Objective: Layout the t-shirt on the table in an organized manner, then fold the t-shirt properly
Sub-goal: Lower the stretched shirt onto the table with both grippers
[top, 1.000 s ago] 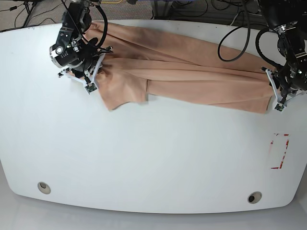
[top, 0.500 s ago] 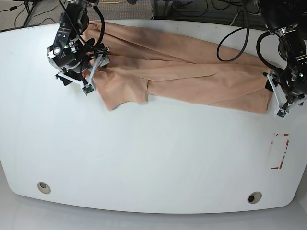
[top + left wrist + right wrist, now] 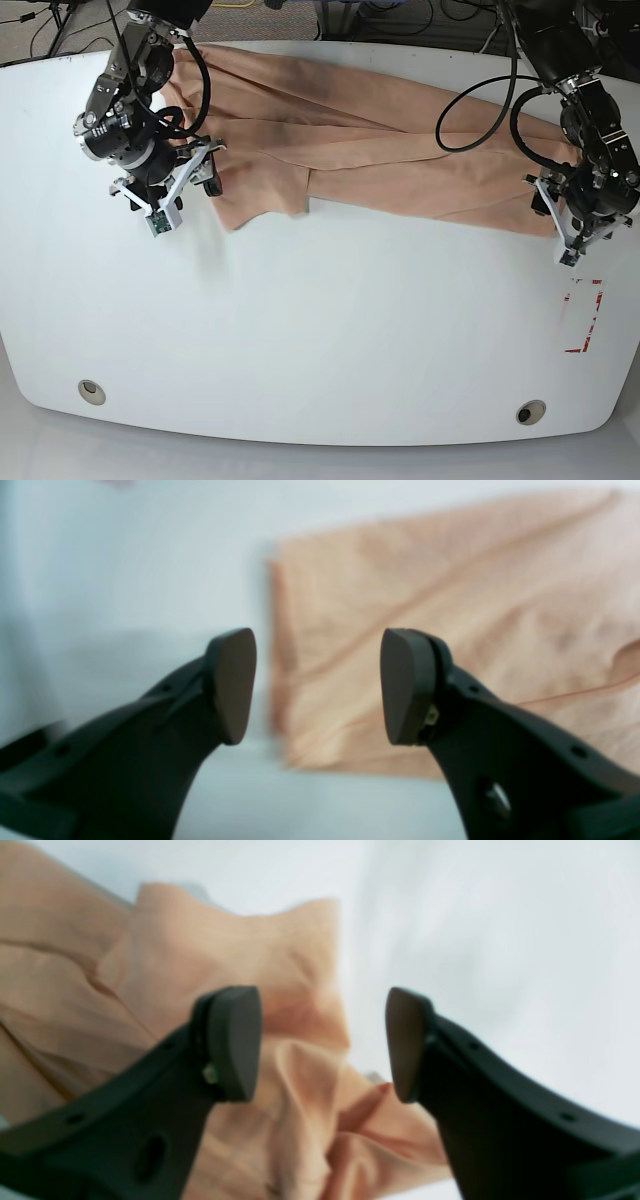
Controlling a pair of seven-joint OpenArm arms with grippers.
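A glossy white desk with rounded corners fills nearly the whole base view. Across the upper part of the frame the peach t-shirt lies directly on it as a long creased band, running from the upper left down toward the right edge, with a sleeve-like flap jutting downward left of centre. A red tape outline sits on the surface at the lower right, below the shirt's right end. Two small round grey grommets are set into the desk near its front edge, one at lower left, one at lower right.
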